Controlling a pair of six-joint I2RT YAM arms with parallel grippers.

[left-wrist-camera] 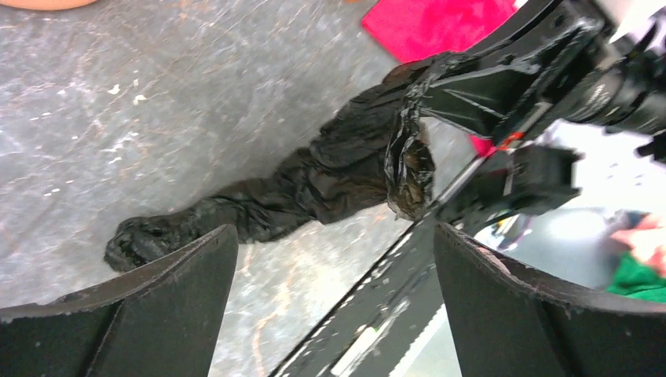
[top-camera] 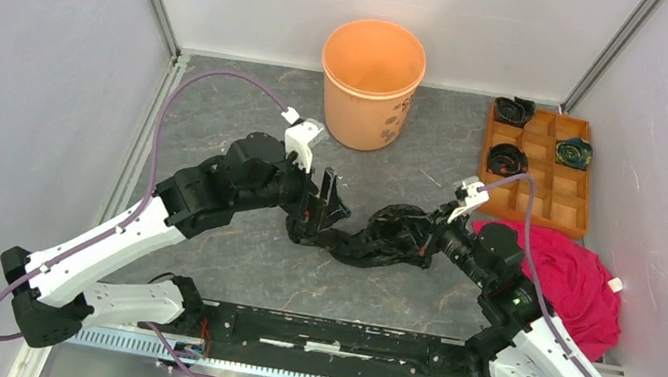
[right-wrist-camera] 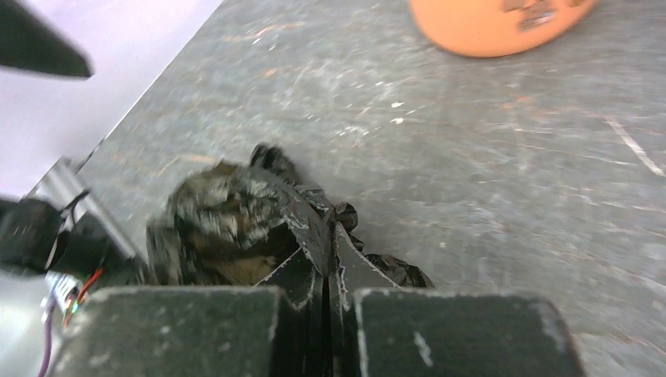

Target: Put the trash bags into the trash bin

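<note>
While the right gripper (right-wrist-camera: 328,263) pinches the bag's (top-camera: 373,237) right end, the left gripper (left-wrist-camera: 334,236) gapes empty at its left end, bin (top-camera: 371,78) beyond at the table's (top-camera: 227,263) far edge.

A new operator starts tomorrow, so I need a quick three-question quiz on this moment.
1. True or false: the trash bag is already inside the orange bin.
2. The right gripper is: A open above the bag; B shut on the bag; C inside the bin.
3. Fill in: the left gripper is ____.
Key: 1 false; 2 B; 3 open.
</note>
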